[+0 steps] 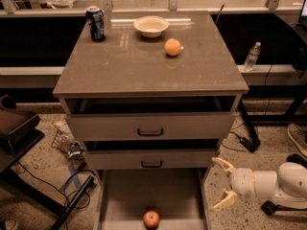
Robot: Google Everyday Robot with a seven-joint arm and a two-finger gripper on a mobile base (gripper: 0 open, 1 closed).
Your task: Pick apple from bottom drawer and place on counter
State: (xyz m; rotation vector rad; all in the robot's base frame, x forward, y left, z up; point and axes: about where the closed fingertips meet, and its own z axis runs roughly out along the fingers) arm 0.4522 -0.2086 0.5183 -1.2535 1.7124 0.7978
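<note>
The round red apple [151, 219] lies on the pale grey floor of the open bottom drawer [144, 190], near its front edge. The white gripper [221, 183] hangs just right of that drawer, seemingly level with it, its fingers [223, 165] spread wide and empty. A plain orange fruit [172, 47] sits on the glossy grey-brown counter [134, 66].

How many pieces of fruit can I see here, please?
2. The apple lies in the bottom drawer; the orange sits on the counter. More may hide in the upper drawers. The gripper hangs open beside the bottom drawer.
</note>
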